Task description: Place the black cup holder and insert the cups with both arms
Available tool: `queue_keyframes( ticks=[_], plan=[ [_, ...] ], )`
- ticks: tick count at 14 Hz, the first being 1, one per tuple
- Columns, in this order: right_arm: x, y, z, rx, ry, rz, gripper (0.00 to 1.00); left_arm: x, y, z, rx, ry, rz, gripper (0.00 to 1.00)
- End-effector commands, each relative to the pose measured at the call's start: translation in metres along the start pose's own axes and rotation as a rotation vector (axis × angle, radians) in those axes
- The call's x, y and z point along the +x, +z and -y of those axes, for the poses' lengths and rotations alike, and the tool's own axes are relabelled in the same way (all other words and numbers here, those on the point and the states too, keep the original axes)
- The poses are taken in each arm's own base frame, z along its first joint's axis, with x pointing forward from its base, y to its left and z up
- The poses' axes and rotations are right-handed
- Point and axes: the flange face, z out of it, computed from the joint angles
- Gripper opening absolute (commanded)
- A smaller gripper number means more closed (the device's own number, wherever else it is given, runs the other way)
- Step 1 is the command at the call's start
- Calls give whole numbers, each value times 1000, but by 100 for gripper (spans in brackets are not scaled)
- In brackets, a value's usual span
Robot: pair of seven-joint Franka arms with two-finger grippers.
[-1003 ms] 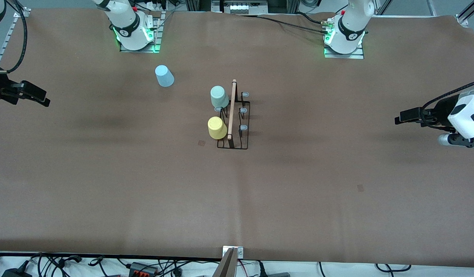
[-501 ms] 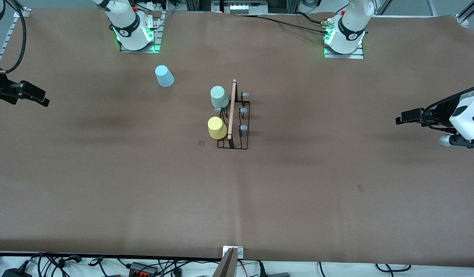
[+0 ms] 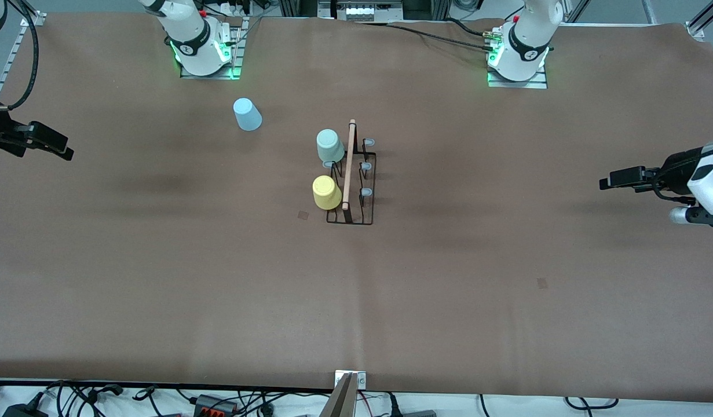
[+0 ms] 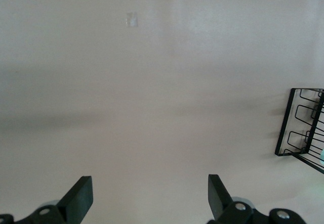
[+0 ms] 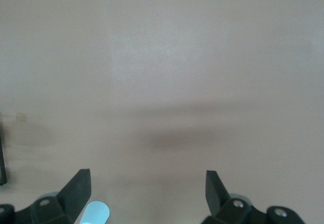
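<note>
Near the middle of the brown tabletop [image 3: 449, 289], the black cup holder [image 3: 351, 194] is standing upright, its wooden rod handle [image 3: 348, 165] running above the wire base. On the pegs toward the right arm's end, a pale green cup [image 3: 329, 145] and a yellow cup [image 3: 326, 192] are sitting upside down, the yellow one nearer the front camera. A light blue cup [image 3: 247, 114] is resting apart, toward the right arm's base. Both arms are waiting out at the tabletop's ends: the left hand [image 3: 606, 183] is hanging released and empty, and the right hand [image 3: 68, 153] likewise, fingers spread.
</note>
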Motion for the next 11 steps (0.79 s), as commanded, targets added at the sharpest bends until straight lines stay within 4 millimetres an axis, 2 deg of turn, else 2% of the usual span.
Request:
queue_keyframes(
  ticks=[1,3,5,6,7,8,9,11],
  plan=[
    [-8,-4,-4,5,6,-3,100,-1,-9,-11,41,-20,-16,100],
    [-8,-4,-4,5,6,-3,100,2,-22,-40,109,-7,-44,100],
    [-8,-4,-3,5,5,-1,100,1,-23,-48,130,3,-48,100],
    [-8,-4,-3,5,5,-1,100,-2,-25,-71,135,29,-54,100],
    [-8,-4,-3,4,5,2,100,-5,-16,-122,179,64,-50,100],
    [-8,-5,-3,4,6,1,100,-9,-20,-155,236,42,-80,100],
    [-8,-5,-3,4,6,1,100,-11,-27,-165,252,8,-104,100],
    [-9,-5,-3,5,6,2,100,-14,-27,-175,253,8,-93,100]
  ],
)
